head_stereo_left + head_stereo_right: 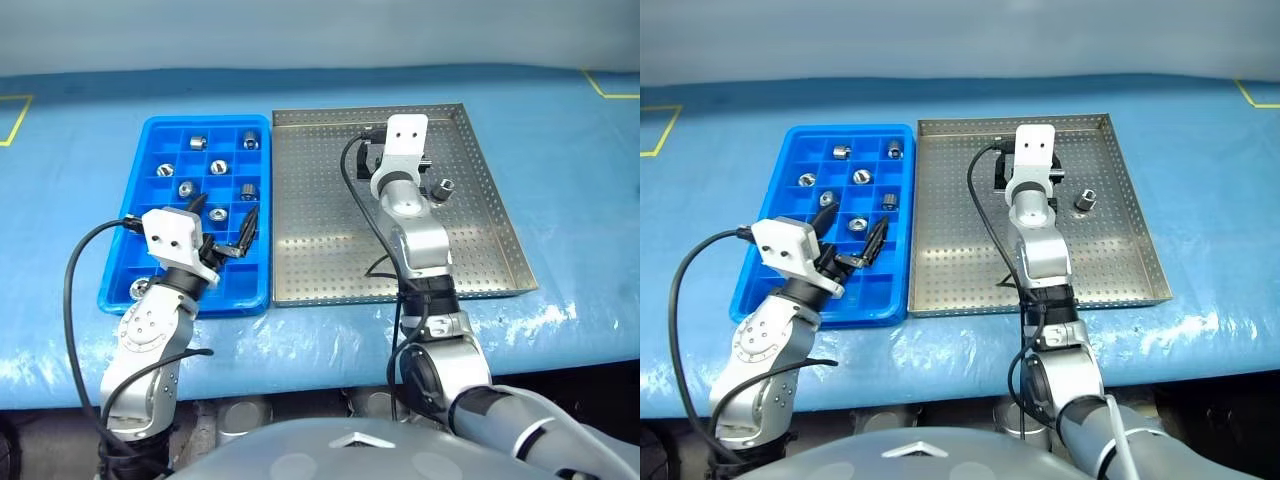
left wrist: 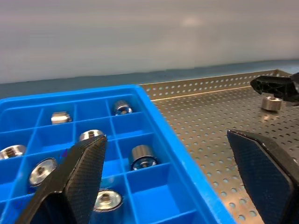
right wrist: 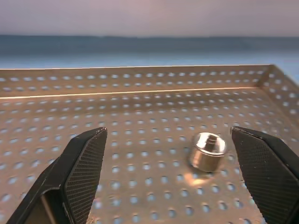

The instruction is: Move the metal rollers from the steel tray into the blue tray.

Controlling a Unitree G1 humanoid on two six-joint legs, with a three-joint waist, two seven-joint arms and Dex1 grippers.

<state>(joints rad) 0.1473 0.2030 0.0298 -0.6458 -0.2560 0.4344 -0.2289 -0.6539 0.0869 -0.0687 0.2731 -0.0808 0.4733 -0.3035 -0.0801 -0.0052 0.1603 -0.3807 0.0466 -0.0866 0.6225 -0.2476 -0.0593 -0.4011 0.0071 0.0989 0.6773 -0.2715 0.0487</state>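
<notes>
A: Looking from big to small, what comes first?

B: The blue table cover [image 1: 80,330]. Two trays sit on it side by side, close together. The steel tray [image 1: 330,270] is the bigger one. The blue tray [image 1: 120,290] is by its left edge.

A: Why so close?

B: I think so each trip across is short.

A: Where are the arms?

B: The right gripper [image 3: 173,186] is over the far half of the steel tray, about midway across. Its two fingers are spread wide with nothing between them. The left gripper [image 1: 228,228] hangs over the near right part of the blue tray. It is spread wide too, and holds nothing.

A: And the metal rollers?

B: Just one roller [image 3: 207,151] is left in the steel tray, toward the right side. It stands with its hole up, just ahead of the right fingers and a bit to one side. The other rollers [image 1: 187,188] sit in the little boxes of the blue tray, one in each as far as I can see.

A: So it is nearly done?

B: I think so. The open claw looks ready to close on that last one.
</notes>
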